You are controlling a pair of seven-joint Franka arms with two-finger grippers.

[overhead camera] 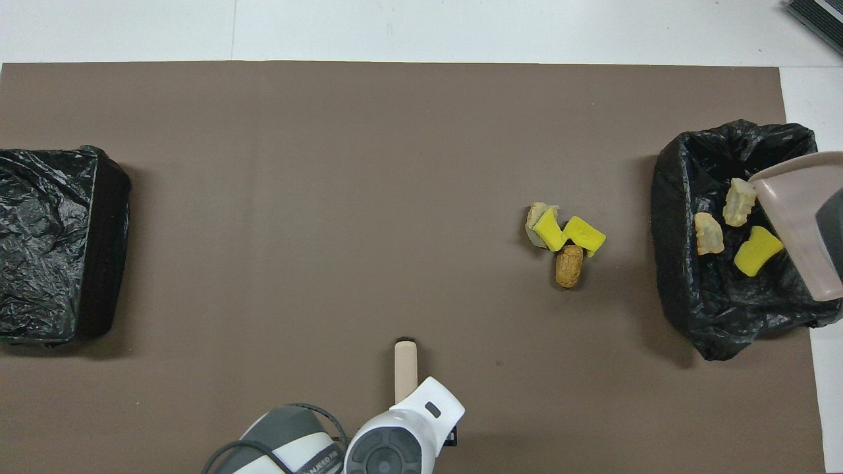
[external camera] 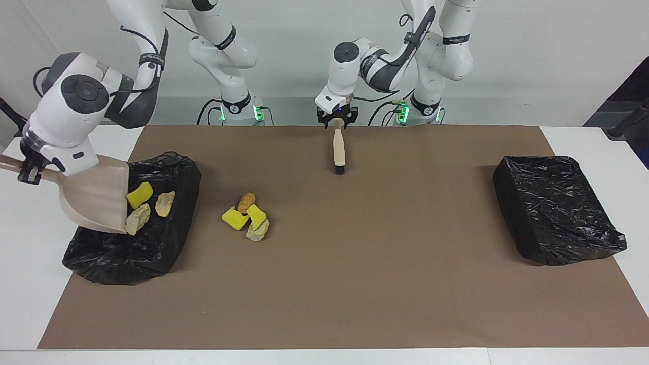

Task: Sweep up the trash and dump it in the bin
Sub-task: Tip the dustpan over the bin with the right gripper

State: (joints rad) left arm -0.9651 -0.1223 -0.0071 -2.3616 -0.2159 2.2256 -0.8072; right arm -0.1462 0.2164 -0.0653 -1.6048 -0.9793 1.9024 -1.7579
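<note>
three scraps [external camera: 147, 205] lay in the bin [external camera: 152, 238] under the tilted dustpan [external camera: 99, 195] pinched by the right gripper [external camera: 28, 170]; four scraps [external camera: 248, 217] sat on the mat [external camera: 355, 253] beside it. left gripper [external camera: 337, 121] was open above the brush [external camera: 338, 149].

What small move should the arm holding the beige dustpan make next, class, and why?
Probably level the beige plastic dustpan and lift it off the black-lined bin. The right gripper holds it tipped over that bin, and three scraps already lie inside. Four scraps remain piled on the brown mat, so another scoop is needed.
</note>
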